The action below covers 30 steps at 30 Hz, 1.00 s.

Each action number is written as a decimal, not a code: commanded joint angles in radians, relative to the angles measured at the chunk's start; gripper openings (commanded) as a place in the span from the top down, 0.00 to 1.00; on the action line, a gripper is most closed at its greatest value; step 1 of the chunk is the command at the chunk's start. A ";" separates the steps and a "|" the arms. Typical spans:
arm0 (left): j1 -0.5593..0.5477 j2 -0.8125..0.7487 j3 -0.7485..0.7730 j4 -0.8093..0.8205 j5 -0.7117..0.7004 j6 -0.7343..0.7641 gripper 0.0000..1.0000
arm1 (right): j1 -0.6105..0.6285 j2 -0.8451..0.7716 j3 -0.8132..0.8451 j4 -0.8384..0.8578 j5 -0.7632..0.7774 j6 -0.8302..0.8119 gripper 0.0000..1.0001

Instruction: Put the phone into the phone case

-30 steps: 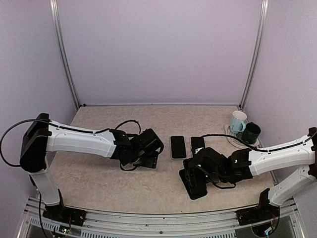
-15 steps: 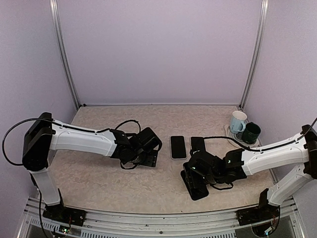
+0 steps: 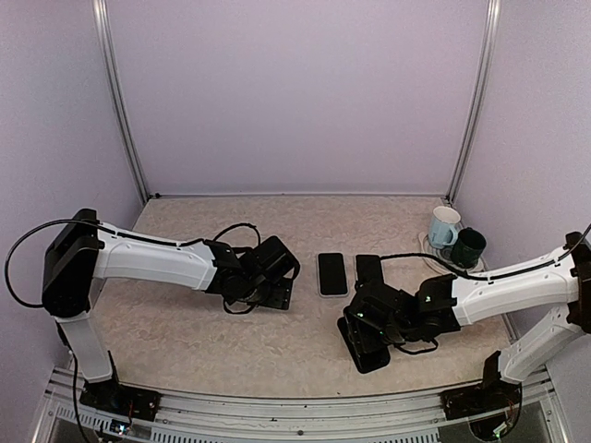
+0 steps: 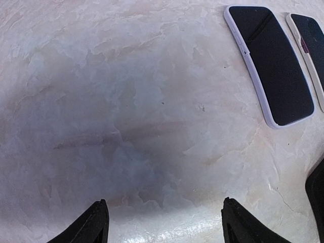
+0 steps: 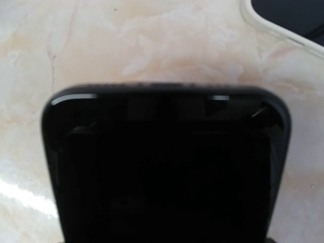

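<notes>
Judging by how things lay, the task was well along: the phone was already at its case, being fitted to it. The right gripper (image 3: 362, 334) looked clamped on a black phone over the black case, a dark slab with rounded corners that filled its wrist view. Its fingers were hidden behind the slab, so we inferred the grip from how squarely and closely the slab sat under the camera. From above, the phone was at the near right of the table (image 4: 126, 101), low over the surface or resting on it; we could not tell which.

Another phone (image 4: 271, 66), dark-faced with a pale rim, lay flat mid-table, and a second pale-rimmed handset (image 4: 311, 45) lay just beside it on its right, apart from it. Neither was touched by either arm. The left gripper (image 4: 164, 225) hung low over bare table to the left of these two, jaws spread wide and holding nothing.

What remained, as we judged it, was the last of it: lining up the edges of phone and case, letting go, and pressing the phone home.
</notes>
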 commanded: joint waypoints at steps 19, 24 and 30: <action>0.027 0.002 -0.041 0.039 0.026 0.019 0.24 | -0.009 0.110 -0.081 0.183 -0.013 -0.002 0.69; 0.035 -0.004 -0.039 0.038 0.023 0.030 0.24 | -0.008 0.113 -0.072 0.133 -0.035 0.006 0.61; 0.044 0.001 -0.042 0.044 0.031 0.032 0.24 | -0.009 0.090 -0.030 0.029 -0.021 0.017 0.21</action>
